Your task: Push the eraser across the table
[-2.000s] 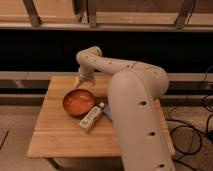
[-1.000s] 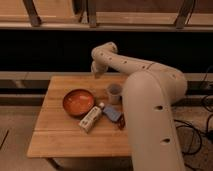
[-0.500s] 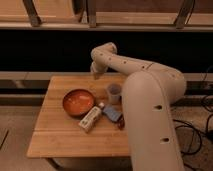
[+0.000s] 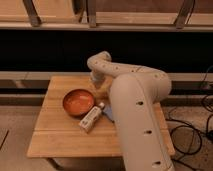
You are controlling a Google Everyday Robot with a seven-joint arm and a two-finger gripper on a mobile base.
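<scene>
Table [image 4: 60, 136], long axis left-right, gripper [image 4: 96, 86] over its far part, grasp cannot be told, bowl [image 4: 78, 102] just front-left.

Orange bowl [image 4: 78, 102]; white bottle [image 4: 91, 119] lying just beside; floor cables [image 4: 194, 131] right.

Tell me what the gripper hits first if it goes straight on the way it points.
The gripper points down, just behind the right rim of the orange bowl. It would probably meet the table top there first; depth is unclear, so clipping the bowl's rim can't be ruled out.
</scene>
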